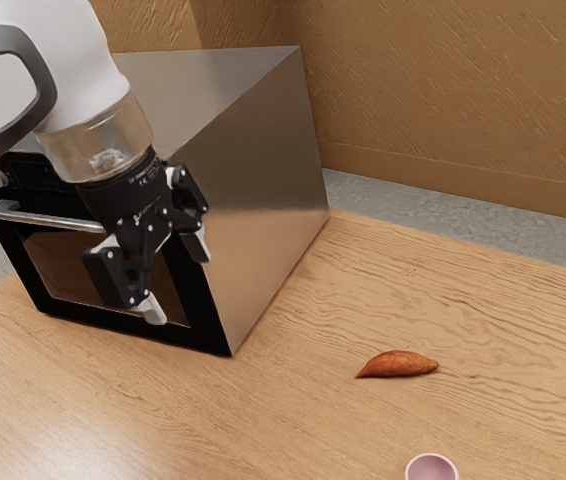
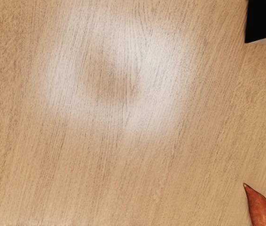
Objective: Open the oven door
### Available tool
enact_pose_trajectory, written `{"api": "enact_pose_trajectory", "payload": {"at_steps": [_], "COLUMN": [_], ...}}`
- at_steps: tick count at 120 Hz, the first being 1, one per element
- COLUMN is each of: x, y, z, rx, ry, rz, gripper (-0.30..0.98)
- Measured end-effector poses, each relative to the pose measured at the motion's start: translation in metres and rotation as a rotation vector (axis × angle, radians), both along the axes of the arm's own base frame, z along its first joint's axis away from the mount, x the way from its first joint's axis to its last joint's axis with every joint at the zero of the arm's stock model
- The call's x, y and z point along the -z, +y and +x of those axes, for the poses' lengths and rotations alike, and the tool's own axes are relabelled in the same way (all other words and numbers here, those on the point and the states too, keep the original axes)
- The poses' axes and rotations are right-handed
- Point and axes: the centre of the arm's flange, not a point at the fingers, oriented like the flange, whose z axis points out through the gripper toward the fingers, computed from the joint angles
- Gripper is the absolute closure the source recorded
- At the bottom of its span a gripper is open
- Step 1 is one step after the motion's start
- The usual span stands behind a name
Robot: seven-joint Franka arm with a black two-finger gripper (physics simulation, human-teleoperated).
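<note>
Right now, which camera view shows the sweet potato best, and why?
The exterior view: the sweet potato lies whole on the table there, both ends in sight. In the wrist view, one pointed end shows, but the lower edge cuts off the other.

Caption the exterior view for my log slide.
Gripper open in front of the shut oven door, sweet potato lying on the wooden table.

My tan wooden table (image 1: 313, 410) is bearing a boxy silver-and-black metal oven (image 1: 248, 190), a tapered reddish-orange sweet potato (image 1: 399, 364) and a round pink bowl (image 1: 431, 468).
</note>
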Motion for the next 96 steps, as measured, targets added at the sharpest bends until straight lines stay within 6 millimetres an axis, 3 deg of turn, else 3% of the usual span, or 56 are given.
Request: {"api": "enact_pose_trajectory", "payload": {"at_steps": [9,15,22,28,37,50,66,84,96], "x": [0.006,0.014,0.012,0.007,0.005,0.005,0.001,0.011,0.017], "y": [-0.005,0.007,0.044,0.079,0.131,0.172,0.188,0.175,0.191], "z": [-0.006,-0.020,-0.056,-0.073,-0.079,-0.072,-0.063,-0.049,-0.046], "rx": [-0.052,-0.120,-0.258,-0.379,-0.537,-0.646,-0.634,-0.526,-0.498], "ry": [0.019,0.027,-0.007,-0.047,-0.097,-0.164,-0.238,-0.254,-0.249], "rz": [-0.002,-0.001,0.001,0.028,0.058,0.110,0.192,0.205,0.212], "gripper": [0.00,0.00,0.00,0.00,0.00,0.00,0.00,0.00,0.00]}}
